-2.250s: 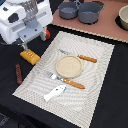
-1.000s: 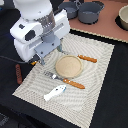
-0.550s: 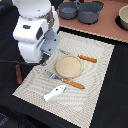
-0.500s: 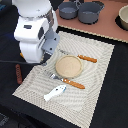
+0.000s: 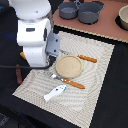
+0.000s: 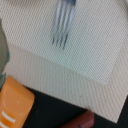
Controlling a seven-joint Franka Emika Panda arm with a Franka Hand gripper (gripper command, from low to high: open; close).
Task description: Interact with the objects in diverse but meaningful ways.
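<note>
While arm hides end effector, bread block (image 6: pixel 15 105) lies beside sausage (image 6: pixel 85 120).

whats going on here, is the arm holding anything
Nothing seems to be held; a gripper finger shows at the wrist view's left edge. The white arm hangs over the placemat's corner on the exterior view's left. Its wrist camera looks down on fork tines, an orange block and a sausage end. The white fish lies untouched.
</note>
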